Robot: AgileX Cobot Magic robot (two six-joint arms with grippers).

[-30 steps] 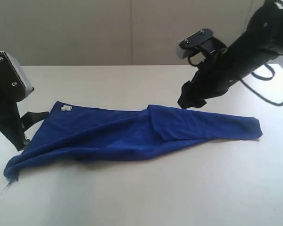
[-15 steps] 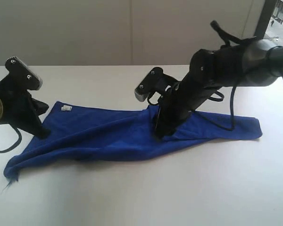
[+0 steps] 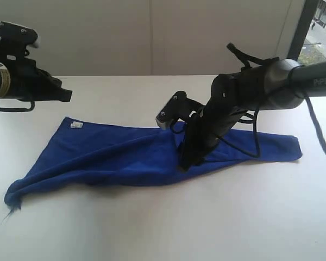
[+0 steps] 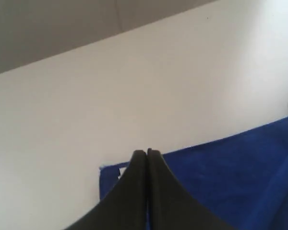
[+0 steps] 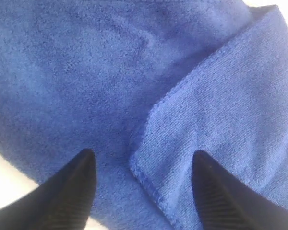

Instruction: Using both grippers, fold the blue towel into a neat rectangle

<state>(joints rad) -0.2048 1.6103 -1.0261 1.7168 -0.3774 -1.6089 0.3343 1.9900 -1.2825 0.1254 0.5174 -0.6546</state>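
The left fingers (image 4: 137, 191) are now raised off the towel (image 3: 114, 155) and clenched on nothing. The right fingers (image 5: 74, 191) are lowered and spread astride the flap (image 5: 221, 120) corner; a grasp is expected next.

left arm (image 3: 11, 81) runs off frame at 9 o'clock, right arm (image 3: 250, 95) at 3. right gripper (image 3: 186, 163) tips are buried against the blue towel (image 3: 108, 155) in the exterior view, can't see them. the little white tag (image 3: 76, 125) is too small to read.

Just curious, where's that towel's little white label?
In the exterior view, the white label sits at the blue towel's far left corner, near the shut left gripper.
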